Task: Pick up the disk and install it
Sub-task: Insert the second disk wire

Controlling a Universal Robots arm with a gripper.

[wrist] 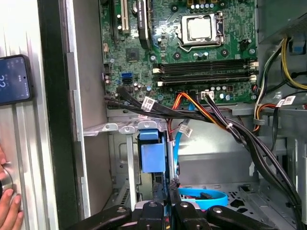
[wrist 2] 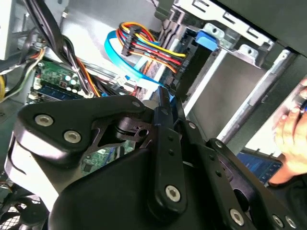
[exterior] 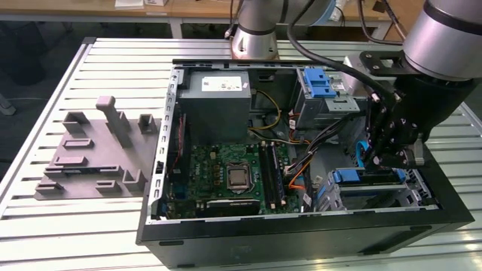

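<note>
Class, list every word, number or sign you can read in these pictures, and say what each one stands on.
No text can be read with confidence.
white sticker on the grey box in the case: print too small to read.
white cable tags: too small.
phone screen beside the case: figures blurred.
motherboard markings: too small.

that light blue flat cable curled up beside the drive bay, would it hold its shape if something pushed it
Probably not. The blue flat cable lies in a loose curl in the first wrist view, so it looks floppy and a push would likely bend it aside. It is a thin ribbon, so likely light. Its curve may make it spring partly back.
</note>
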